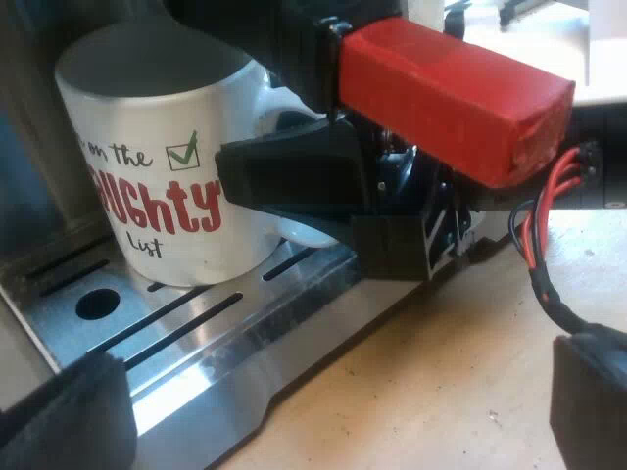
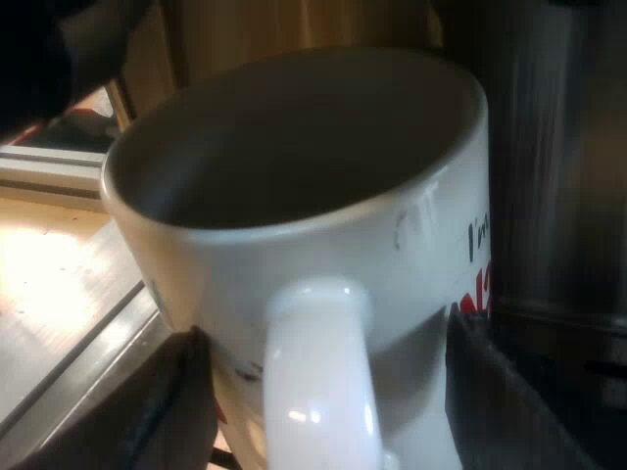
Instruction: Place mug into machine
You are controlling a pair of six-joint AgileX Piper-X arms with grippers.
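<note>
— Where's the mug (image 1: pixel 157 186)?
— Upright on the machine's drip tray (image 1: pixel 196 333), handle pointing at the right gripper (image 2: pixel 323 411), whose fingers straddle it, apart. Left gripper (image 1: pixel 328 406), fingers spread, sits farther off.

Pale wooden tabletop (image 1: pixel 421 372) carries espresso machine (image 2: pixel 558 176). Slotted metal drip tray (image 1: pixel 225 343) sits on tabletop. White mug (image 1: pixel 147 176) upright on tray.

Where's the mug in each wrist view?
Left wrist view: mug stands on the slotted drip tray, beside the red handle end.
Right wrist view: mug close up, its handle between the right pincer's open fingers.
Shared landmark: the mug's red lettering.
</note>
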